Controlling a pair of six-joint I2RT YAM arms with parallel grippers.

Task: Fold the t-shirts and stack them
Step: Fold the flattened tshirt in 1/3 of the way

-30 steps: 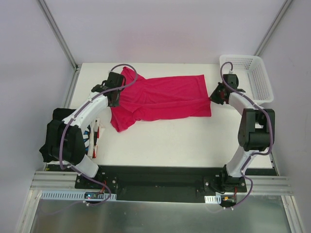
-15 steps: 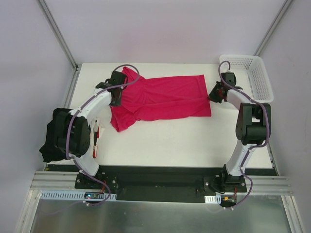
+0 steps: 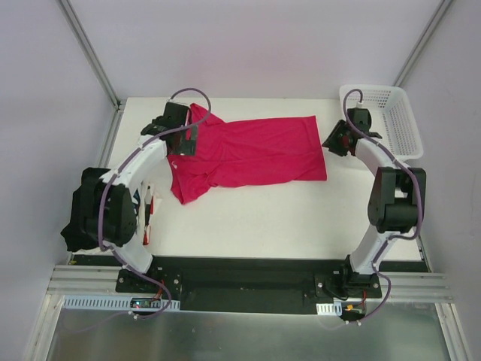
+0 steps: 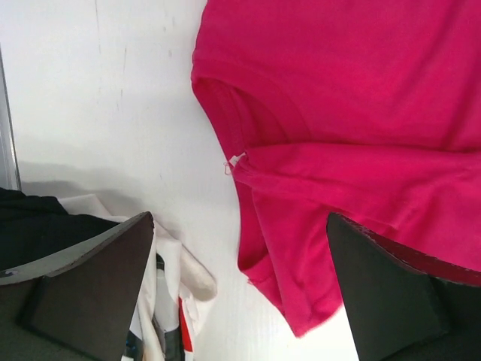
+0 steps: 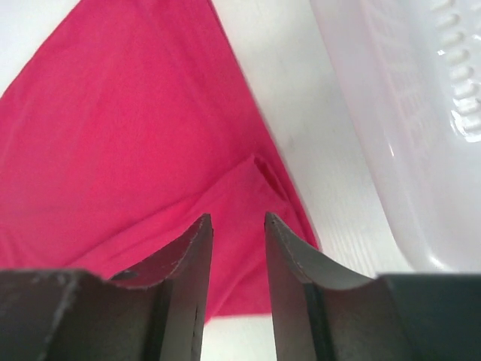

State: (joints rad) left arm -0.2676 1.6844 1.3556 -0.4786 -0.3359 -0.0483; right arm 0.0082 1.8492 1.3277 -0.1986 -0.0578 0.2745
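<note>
Left fingers [image 4: 90, 293] now gape wide and right fingers [image 5: 184, 286] part slightly, both empty after releasing the crimson t-shirt [image 3: 255, 150], which lies part-folded across the table's [image 3: 263, 218] far half, so this fold looks laid.

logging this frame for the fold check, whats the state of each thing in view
pink t-shirt: lying on the table, partly folded over itself, not gripped
other t-shirts: bunched in a heap at the left edge, unfolded
left gripper: wide open above the collar end, holding nothing
right gripper: narrowly open above the hem corner, nothing between its fingers
basket: upright at the far right corner
</note>
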